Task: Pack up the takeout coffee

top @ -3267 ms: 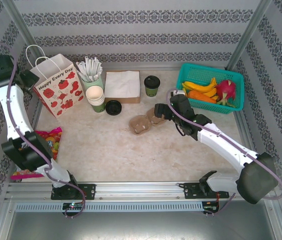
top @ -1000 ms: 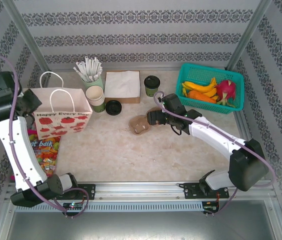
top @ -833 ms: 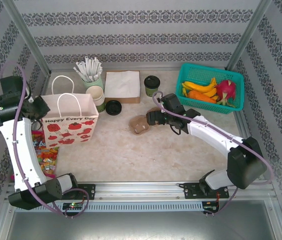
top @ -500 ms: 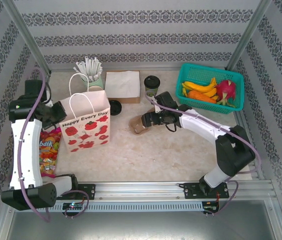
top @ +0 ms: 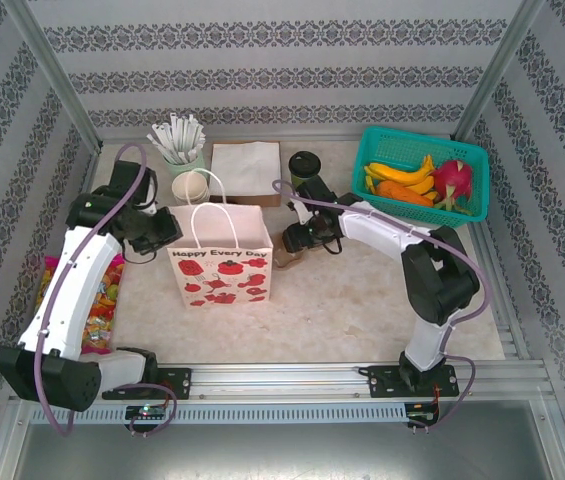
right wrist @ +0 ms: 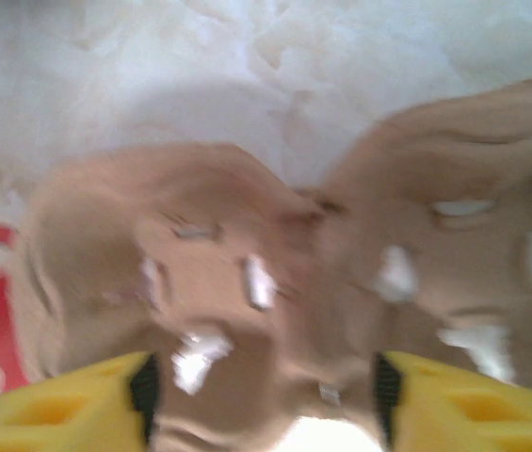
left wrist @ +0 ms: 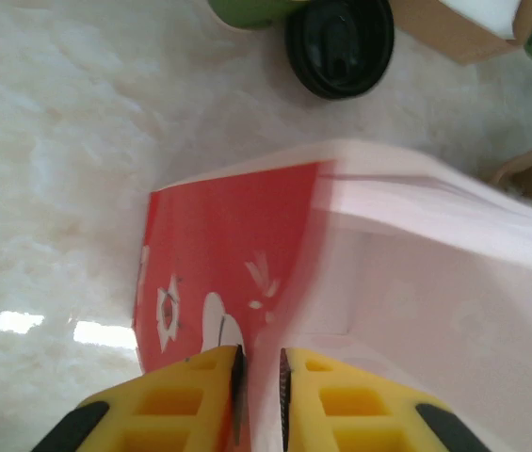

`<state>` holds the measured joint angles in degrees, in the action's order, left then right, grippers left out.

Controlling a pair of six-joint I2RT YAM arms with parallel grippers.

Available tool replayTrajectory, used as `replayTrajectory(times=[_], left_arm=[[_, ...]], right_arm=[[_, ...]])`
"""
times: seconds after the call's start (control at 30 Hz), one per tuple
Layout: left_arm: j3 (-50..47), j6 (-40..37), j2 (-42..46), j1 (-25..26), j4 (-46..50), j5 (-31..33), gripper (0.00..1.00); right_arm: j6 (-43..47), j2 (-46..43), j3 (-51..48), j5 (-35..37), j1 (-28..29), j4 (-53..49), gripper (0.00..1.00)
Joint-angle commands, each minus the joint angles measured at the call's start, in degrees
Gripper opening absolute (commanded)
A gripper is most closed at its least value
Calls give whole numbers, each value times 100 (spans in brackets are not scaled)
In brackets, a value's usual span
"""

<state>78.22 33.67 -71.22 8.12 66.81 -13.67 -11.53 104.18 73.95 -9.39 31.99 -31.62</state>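
The takeout coffee, a dark green cup with a black lid, stands at the back of the table beside the napkin box. A white paper bag with red strawberries stands upright mid-table. My left gripper is at its left side, and in the left wrist view the gripper is shut on the bag's wall. My right gripper is low over a brown pulp cup carrier just right of the bag. In the right wrist view the gripper has its pads apart on either side of the ridge between the carrier's two wells.
A green holder of white sticks, a stack of paper cups and a box of napkins line the back. A teal fruit basket is at the back right. A snack packet lies left. A loose black lid lies behind the bag.
My left arm has carried the bag from the left side to mid-table. My right gripper has slid left over the carrier and its jaws have narrowed.
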Motion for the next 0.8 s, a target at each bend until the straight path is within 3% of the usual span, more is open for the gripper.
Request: replayTrajectory(times=[0.0,0.1,0.23,0.43,0.5,0.67,0.77], left_arm=[[14,-44,-7,110,-245,-97,35],[50,-363,70,106,-210,-85,53],[-55,-535,385,78,-309,153,78],[-157,-679,934,-150,-800,-131,96],[-174,-538,1093,-209,-862,370,100],[-310,235,1440,-450,-548,2421,100],[-519,334,1523,-567,-527,2971,100]], right_arm=[[268,267,270,209,-52,-312,46],[309,460,438,295,-26,-353,55],[278,630,609,917,-10,-531,61],[662,200,546,108,-17,-668,65],[763,68,524,57,-80,-716,66],[1332,50,555,-1,-610,-993,71],[1899,183,688,-50,-813,-1207,73]])
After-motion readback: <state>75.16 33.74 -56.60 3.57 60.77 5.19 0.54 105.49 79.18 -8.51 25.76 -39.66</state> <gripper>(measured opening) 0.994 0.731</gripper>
